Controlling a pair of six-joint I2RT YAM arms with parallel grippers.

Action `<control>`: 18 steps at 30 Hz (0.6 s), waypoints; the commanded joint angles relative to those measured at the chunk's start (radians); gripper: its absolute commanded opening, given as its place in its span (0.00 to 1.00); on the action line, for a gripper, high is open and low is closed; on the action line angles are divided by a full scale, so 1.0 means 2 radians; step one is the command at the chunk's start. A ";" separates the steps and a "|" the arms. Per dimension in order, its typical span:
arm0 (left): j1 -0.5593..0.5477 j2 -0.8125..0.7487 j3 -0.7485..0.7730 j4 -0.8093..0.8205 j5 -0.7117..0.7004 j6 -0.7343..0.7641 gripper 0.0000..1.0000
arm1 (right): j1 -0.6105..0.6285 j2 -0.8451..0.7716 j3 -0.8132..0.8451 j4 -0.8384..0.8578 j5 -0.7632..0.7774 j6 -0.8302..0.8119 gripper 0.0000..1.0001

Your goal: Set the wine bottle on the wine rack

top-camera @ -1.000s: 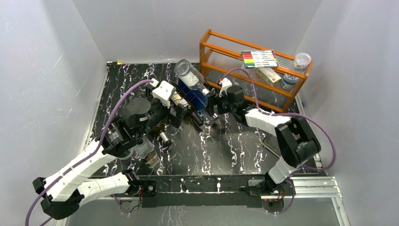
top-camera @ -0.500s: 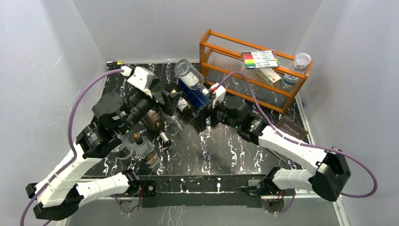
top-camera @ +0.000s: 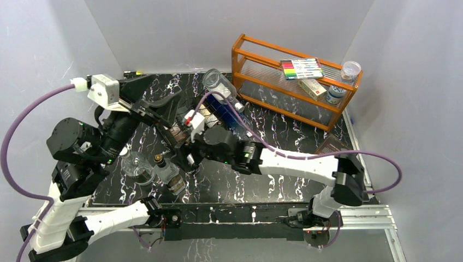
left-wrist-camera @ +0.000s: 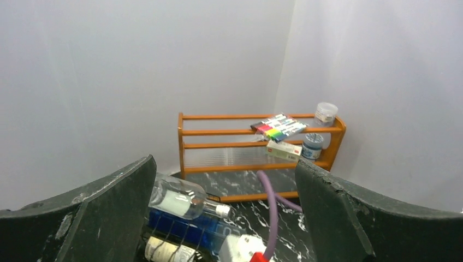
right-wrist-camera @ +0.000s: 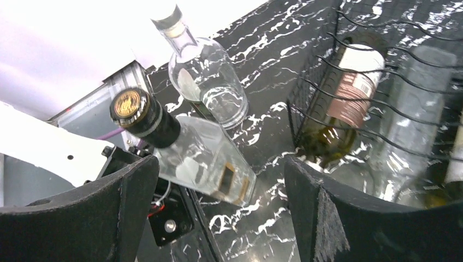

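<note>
Right wrist: hovers by square bottle and round bottle on tabletop, right claw spread, empty; left claw spread, empty too. Partly loaded rack; no grab yet.

The left arm is standing raised on the left side, pointing the left gripper toward the far right, jaws gaping wide and empty. The right arm is lying stretched low toward the left, the right gripper hanging open, gripping nothing
</note>
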 commanded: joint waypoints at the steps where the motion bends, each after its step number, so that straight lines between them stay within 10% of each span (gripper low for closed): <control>1: 0.002 -0.006 0.010 0.025 -0.038 0.024 0.98 | 0.011 0.051 0.071 0.018 0.008 -0.015 0.92; 18: 0.002 -0.017 -0.005 0.053 -0.076 0.052 0.98 | 0.020 0.126 0.129 0.040 -0.103 -0.066 0.84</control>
